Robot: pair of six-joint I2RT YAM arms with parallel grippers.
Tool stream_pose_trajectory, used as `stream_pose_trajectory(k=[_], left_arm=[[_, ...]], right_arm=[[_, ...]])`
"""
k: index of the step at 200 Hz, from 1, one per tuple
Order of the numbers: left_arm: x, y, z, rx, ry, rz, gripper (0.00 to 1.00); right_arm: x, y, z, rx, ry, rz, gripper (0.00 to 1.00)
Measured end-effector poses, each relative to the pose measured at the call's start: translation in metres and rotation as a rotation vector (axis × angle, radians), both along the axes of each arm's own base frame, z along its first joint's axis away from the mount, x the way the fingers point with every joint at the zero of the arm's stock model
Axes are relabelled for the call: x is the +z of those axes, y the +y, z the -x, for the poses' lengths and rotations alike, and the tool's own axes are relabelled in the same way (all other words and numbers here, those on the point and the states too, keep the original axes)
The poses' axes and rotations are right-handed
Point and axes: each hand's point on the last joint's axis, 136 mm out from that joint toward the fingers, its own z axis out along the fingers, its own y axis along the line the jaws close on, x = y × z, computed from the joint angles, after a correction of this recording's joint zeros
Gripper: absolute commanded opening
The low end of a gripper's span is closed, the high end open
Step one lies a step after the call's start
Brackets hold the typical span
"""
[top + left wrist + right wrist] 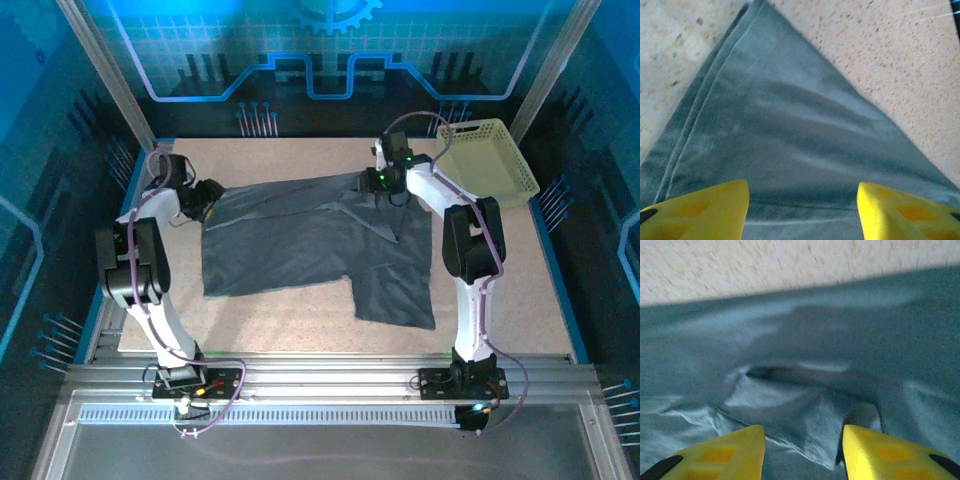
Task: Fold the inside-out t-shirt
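The inside-out t-shirt (pixel 300 250) lies spread on the table, dark slate-grey, with one flap reaching toward the near right. My left gripper (pixel 208 200) hovers at the shirt's far left corner. In the left wrist view its yellow fingers (pixel 715 210) stand wide apart over the flat hemmed corner of the t-shirt (pixel 790 115), so the left gripper (pixel 802 186) is open with nothing pinched. My right gripper (pixel 385 184) is at the shirt's far right edge. The right gripper (pixel 804 430) is open, its jaws straddling a raised, crumpled fold of the t-shirt (pixel 805 410).
A pale yellow-green basket (pixel 490 160) stands at the far right corner, just beyond the right arm. Bare speckled table (pixel 290 320) runs along the near side of the shirt. Frame posts and blue panels close in the back and sides.
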Motion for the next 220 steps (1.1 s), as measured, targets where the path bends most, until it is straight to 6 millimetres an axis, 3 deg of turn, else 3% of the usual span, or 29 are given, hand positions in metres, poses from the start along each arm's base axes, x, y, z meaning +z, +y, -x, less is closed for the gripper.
stream_pose_trajectory(k=[27,76,142,193,220], left_arm=[[-0.005,-0.003,0.013,0.003,0.019,0.006,0.60],[-0.006,-0.004,0.020,0.003,0.022,0.007,0.61],[-0.009,-0.004,0.020,0.004,0.014,0.005,0.61],[-0.010,-0.004,0.021,0.003,0.017,0.006,0.61],[-0.011,-0.003,0.021,0.007,0.019,-0.001,0.61]], right_arm=[[-0.020,-0.006,0.014,-0.018,0.058,0.027,0.46],[-0.027,-0.005,0.017,-0.025,0.071,0.034,0.46],[-0.049,-0.001,0.021,-0.017,0.115,0.040,0.34],[-0.047,0.001,0.019,-0.010,0.106,0.041,0.11],[-0.046,0.004,0.021,-0.001,0.103,0.050,0.05]])
